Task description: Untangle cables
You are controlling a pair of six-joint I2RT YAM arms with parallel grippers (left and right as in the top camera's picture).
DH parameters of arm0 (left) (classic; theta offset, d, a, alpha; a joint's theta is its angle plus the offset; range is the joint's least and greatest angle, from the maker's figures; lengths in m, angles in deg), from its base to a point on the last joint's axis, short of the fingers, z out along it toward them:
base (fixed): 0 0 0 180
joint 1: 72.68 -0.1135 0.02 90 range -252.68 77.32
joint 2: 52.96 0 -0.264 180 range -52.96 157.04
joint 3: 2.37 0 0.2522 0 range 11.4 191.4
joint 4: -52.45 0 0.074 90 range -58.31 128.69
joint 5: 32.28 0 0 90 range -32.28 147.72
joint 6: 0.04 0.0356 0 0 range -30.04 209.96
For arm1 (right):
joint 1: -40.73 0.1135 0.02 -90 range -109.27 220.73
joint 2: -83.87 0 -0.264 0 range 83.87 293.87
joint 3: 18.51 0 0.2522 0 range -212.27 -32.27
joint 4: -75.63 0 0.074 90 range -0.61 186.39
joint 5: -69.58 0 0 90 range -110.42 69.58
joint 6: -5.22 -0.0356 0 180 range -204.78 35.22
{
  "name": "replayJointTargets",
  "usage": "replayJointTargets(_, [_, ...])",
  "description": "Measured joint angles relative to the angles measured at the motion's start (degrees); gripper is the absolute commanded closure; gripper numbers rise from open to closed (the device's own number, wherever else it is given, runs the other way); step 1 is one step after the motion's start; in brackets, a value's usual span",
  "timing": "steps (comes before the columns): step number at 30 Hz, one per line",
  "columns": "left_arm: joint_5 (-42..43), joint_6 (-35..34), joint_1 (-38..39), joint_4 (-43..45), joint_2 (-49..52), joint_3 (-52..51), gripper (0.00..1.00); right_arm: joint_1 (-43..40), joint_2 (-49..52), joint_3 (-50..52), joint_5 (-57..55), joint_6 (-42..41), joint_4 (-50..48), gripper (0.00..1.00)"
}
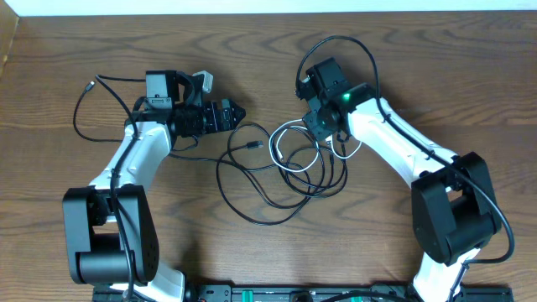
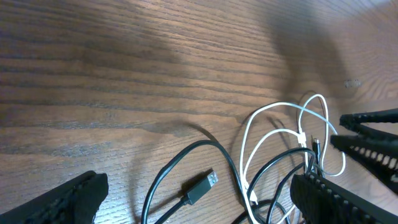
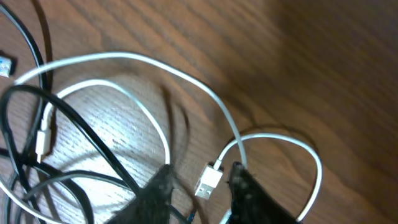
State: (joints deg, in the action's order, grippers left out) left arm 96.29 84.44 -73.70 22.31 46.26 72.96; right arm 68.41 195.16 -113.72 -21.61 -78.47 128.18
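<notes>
Cables (image 1: 281, 168) lie tangled in the middle of the tabletop (image 1: 252, 50), between the two arms. Black strands spread in wide loops toward the lower centre of the overhead frame, and a white cable (image 3: 124, 57) is coiled at the heap's upper right. Just left of the tangle, the left jaws are spread wide, with a black USB plug (image 2: 200, 188) lying loose on the wood in front of them. Over the white coils, the right jaws stand with little room between them. The white plug (image 3: 209, 180) lies on the table below that gap, and neither finger touches it.
</notes>
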Motion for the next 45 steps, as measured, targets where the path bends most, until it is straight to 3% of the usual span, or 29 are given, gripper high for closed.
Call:
replayJointTargets(14, [0.0, 0.0, 0.0, 0.0, 0.0, 0.0, 0.01, 0.7, 0.0, 9.1, 3.3, 0.0, -12.9, 0.66])
replayJointTargets(19, [0.0, 0.0, 0.0, 0.0, 0.0, 0.0, 0.00, 0.7, 0.0, 12.2, 3.9, 0.1, -16.7, 0.73])
replayJointTargets(22, [0.0, 0.0, 0.0, 0.0, 0.0, 0.0, 0.00, 0.7, 0.0, 12.7, 4.1, 0.2, -16.6, 0.95])
replayJointTargets(28, [0.0, 0.0, 0.0, 0.0, 0.0, 0.0, 0.00, 0.7, -0.3, 12.6, 2.5, 0.2, -15.6, 0.99])
replayJointTargets(39, [0.0, 0.0, 0.0, 0.0, 0.0, 0.0, 0.00, 0.7, -20.1, 10.7, -0.8, 0.2, -19.4, 0.99])
replayJointTargets(45, [0.0, 0.0, 0.0, 0.0, 0.0, 0.0, 0.00, 1.2, -25.9, 10.6, -1.1, 0.2, -20.8, 0.99])
